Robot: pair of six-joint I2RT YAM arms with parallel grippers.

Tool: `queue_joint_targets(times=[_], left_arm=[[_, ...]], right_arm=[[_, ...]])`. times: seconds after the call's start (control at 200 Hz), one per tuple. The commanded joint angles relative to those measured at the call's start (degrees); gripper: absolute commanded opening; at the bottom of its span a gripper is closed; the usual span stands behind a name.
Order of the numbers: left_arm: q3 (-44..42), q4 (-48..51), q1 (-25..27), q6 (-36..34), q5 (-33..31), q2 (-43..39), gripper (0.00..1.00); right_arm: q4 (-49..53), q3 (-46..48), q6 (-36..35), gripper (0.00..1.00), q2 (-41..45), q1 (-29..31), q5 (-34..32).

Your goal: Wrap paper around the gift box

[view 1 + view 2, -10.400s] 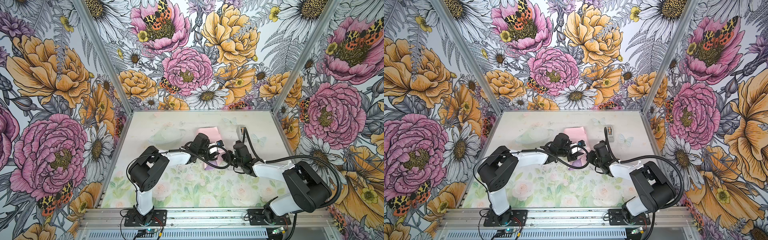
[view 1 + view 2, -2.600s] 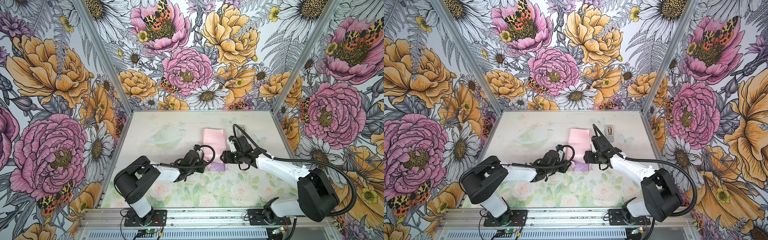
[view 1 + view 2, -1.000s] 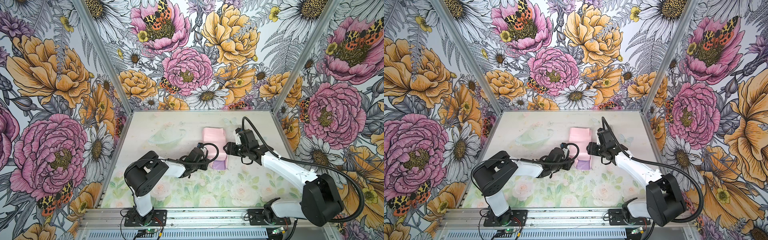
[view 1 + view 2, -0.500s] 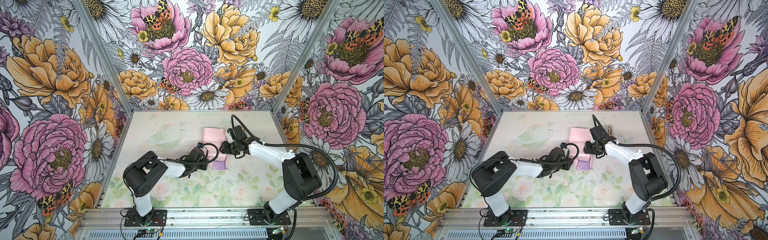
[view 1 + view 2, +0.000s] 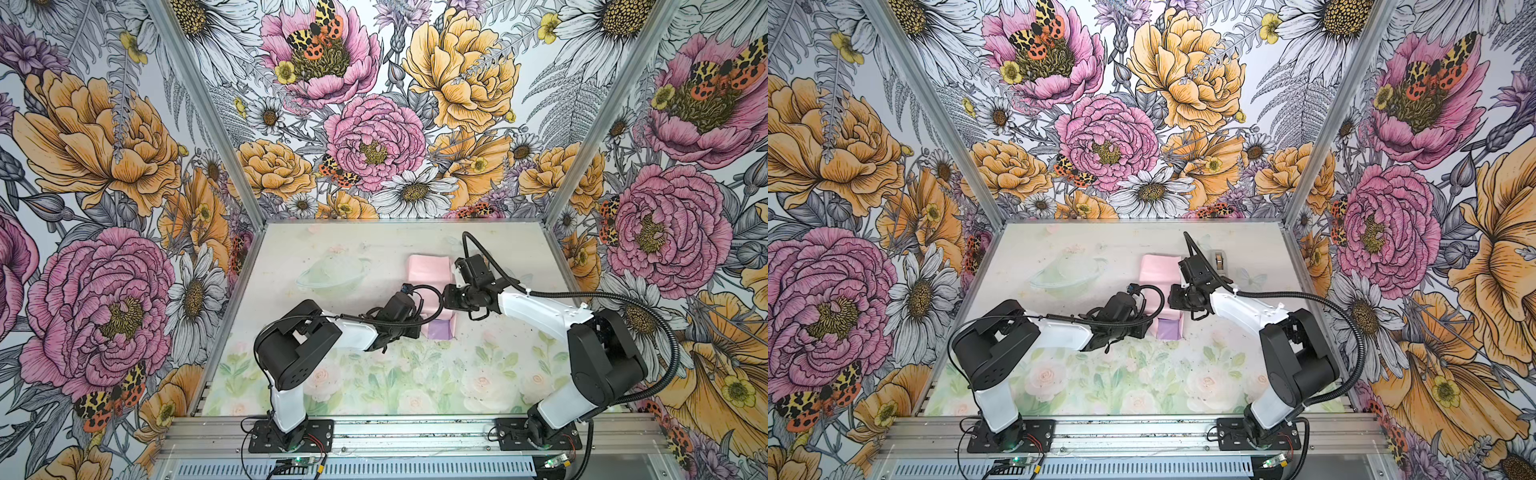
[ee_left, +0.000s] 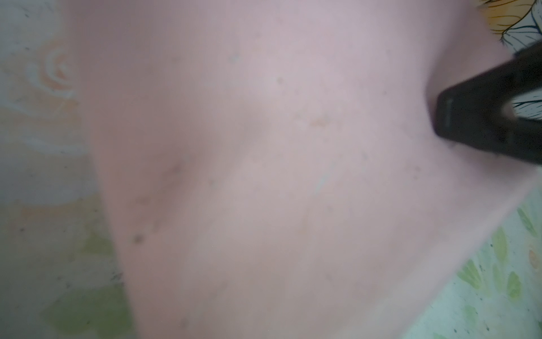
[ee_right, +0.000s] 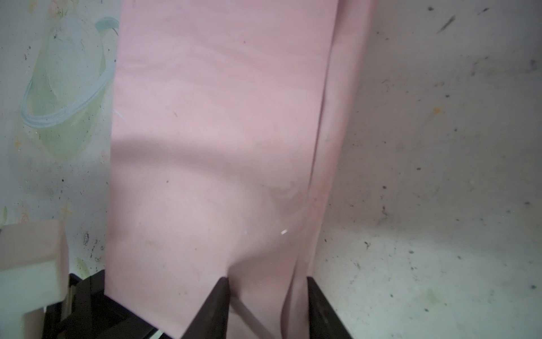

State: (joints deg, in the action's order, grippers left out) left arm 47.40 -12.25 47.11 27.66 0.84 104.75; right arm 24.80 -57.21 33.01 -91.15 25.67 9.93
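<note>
Quick update: over the last second the right hand (image 5: 536,309) has stayed close to the paper. The right fingers (image 7: 214,308) now sit right at the right-hand edge of the paper (image 5: 428,270). In the right wrist view they're spread, one on each side of a raised fold along that edge. There's a gap left over, so I'd say they aren't pinching it yet.

The left arm (image 5: 357,334) is moving slowly, and the left fingers (image 6: 484,123) are at the paper's left edge near the front. Only one of them shows in the left wrist view, lying against the pink face. I can't tell if they're pinching the sheet or just resting on it.

My read is that the left side is being held while the right side is about to get grabbed and folded over.

The paper is folded into a long pink strip in the middle of the table (image 5: 332,374), with a lilac patch (image 5: 440,330) at the near end. The gift box is nowhere in sight, and my guess is it's under the strip.

Count:
- two arms
- one sheet
- one tape dispenser (image 5: 1219,259), just past the right arm in a top view
- zero boxes visible
</note>
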Motion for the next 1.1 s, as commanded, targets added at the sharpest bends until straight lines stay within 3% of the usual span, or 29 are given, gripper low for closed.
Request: queue_joint_targets(times=[0.0,0.515,0.911,1.096], left_arm=[[-0.7,0.7,-1.3,0.8,-2.3,1.1,0.3],[2.8,6.3,3.2,-4.9,-0.9,1.6,0.29],[0.8,4.0,-2.3,-1.2,-3.3,0.1,0.29],[1.1,4.7,-1.5,-2.9,-3.1,0.1,0.29]], right_arm=[[5.5,2.5,0.1,0.41,0.0,1.0,-1.6],[4.5,2.9,1.2,0.34,-0.5,1.2,-0.8],[4.5,3.5,1.4,0.32,-0.1,1.3,-1.1],[4.5,3.4,1.4,0.32,-0.2,1.3,-1.1]])
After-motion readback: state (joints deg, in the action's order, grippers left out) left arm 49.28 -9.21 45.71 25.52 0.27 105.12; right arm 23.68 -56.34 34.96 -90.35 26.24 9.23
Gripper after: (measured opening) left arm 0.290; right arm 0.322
